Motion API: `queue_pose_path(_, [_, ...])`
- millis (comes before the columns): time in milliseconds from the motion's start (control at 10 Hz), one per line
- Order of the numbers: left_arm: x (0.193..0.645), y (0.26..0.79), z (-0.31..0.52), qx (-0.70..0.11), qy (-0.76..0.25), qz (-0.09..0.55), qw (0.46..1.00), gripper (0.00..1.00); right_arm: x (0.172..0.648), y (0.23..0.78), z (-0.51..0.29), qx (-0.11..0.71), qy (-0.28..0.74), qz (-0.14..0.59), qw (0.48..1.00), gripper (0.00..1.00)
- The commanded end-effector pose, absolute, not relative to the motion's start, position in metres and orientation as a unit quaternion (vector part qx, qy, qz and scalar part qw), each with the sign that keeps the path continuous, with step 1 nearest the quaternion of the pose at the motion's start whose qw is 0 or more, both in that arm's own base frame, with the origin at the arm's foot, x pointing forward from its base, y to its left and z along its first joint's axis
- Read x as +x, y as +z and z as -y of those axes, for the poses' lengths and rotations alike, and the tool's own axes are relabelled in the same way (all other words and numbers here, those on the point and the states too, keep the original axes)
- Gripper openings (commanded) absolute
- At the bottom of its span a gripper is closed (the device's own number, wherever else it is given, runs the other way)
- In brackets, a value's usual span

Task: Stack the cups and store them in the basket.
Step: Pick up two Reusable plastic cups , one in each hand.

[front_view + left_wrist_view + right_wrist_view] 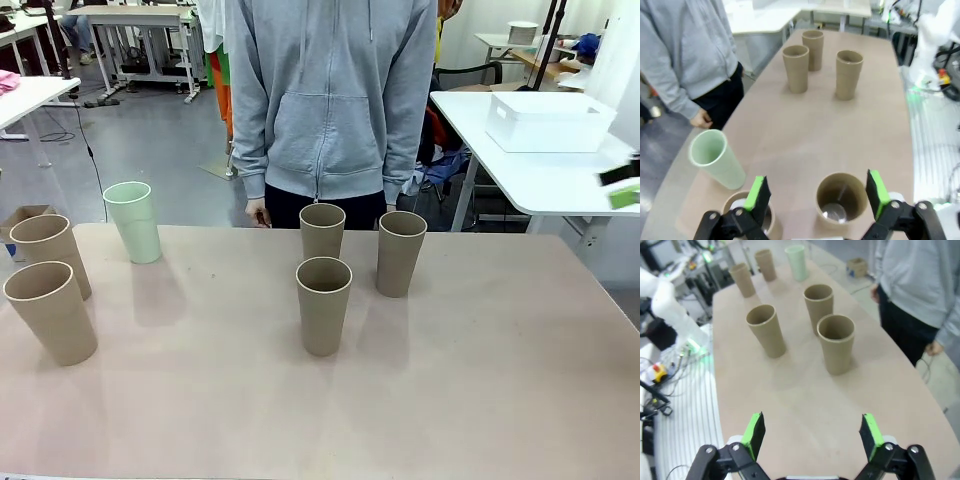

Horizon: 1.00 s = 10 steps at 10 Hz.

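Barely begun — no stacking yet among six loose cups [324, 300], none in the basket [545, 135]. Wide open and empty at left gripper [816, 190] and right gripper [811, 434].

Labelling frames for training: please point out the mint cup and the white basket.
mint cup [137, 235], front view, on its side wall.
white basket [545, 135], front view, on its front wall.

I see five plain kraft-brown tapered paper cups [324, 305], one pale mint-green paper cup [133, 222], pinkish-beige desk [470, 390], white rectangular plastic basket [548, 122], person's grey hoodie [330, 90]. Left claw [816, 190], right claw [812, 432]: black, green pads [758, 192].
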<state>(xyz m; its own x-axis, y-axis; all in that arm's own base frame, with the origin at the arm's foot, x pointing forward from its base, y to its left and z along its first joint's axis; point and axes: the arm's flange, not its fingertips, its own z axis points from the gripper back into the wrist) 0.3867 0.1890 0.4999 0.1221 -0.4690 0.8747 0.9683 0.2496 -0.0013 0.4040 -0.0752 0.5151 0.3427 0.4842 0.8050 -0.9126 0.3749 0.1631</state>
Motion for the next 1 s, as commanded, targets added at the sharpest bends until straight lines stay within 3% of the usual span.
queue_pose_path(0, [0.403,0.494,-0.232,-0.335,-0.532,0.425,0.652,1.0,0.443,0.499,0.073,0.346,0.492,0.35,0.718,1.0])
queue_pose_path(300, [0.426,0.467,-0.296,-0.376,-0.533,0.463,0.601,1.0,0.483,0.462,0.065,0.383,0.506,0.361,0.683,1.0])
queue_pose_path(700, [0.456,0.418,-0.33,-0.386,-0.536,0.5,0.56,1.0,0.497,0.407,0.039,0.412,0.511,0.353,0.667,1.0])
queue_pose_path(800, [0.462,0.413,-0.325,-0.402,-0.525,0.508,0.553,1.0,0.495,0.404,0.034,0.413,0.514,0.369,0.655,1.0])
queue_pose_path(900, [0.445,0.415,-0.324,-0.377,-0.528,0.49,0.583,1.0,0.492,0.41,0.044,0.415,0.505,0.335,0.679,1.0])
